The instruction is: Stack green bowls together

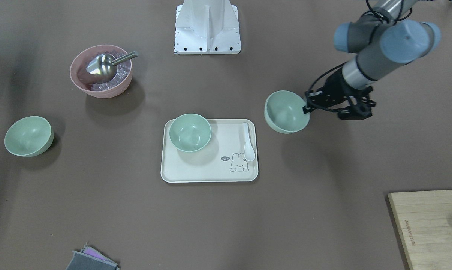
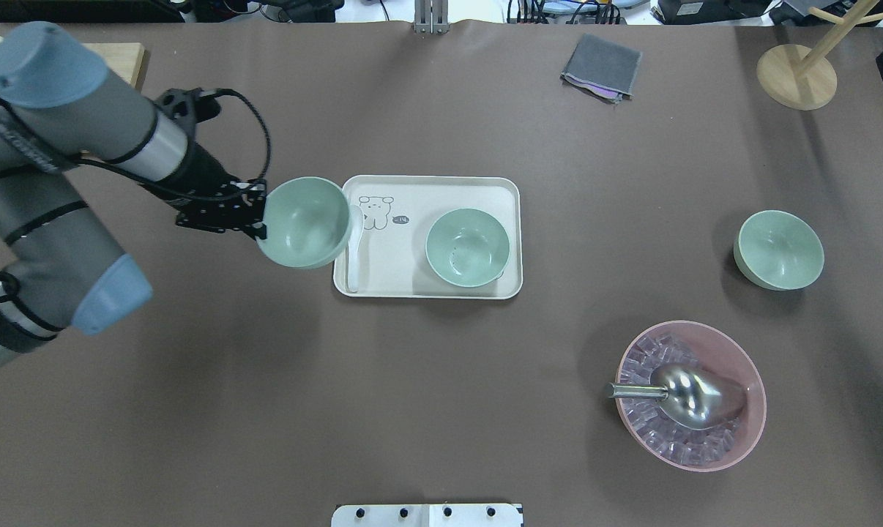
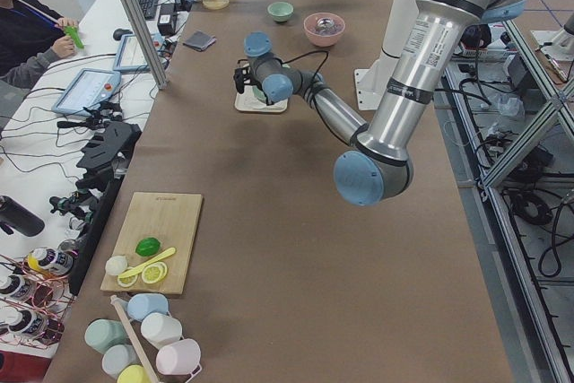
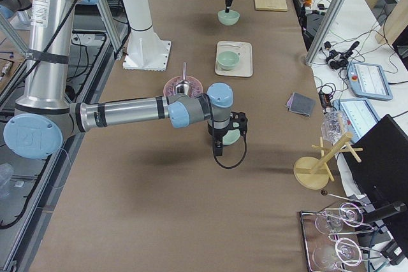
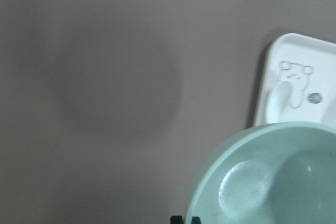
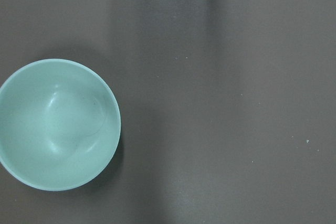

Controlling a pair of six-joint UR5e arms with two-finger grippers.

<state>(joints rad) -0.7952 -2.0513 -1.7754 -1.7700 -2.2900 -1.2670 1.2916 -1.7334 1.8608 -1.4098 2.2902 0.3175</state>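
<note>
My left gripper is shut on the rim of a pale green bowl and holds it tilted above the table, just beside the tray's edge. The bowl fills the lower right of the left wrist view. A second green bowl stands upright on the white tray. A third green bowl sits alone on the table. My right gripper hangs by that third bowl. I cannot tell whether it is open or shut.
A white spoon lies on the tray near the held bowl. A pink bowl with ice and a metal scoop stands near the robot's base. A grey cloth, a wooden stand and a cutting board lie at the far edge.
</note>
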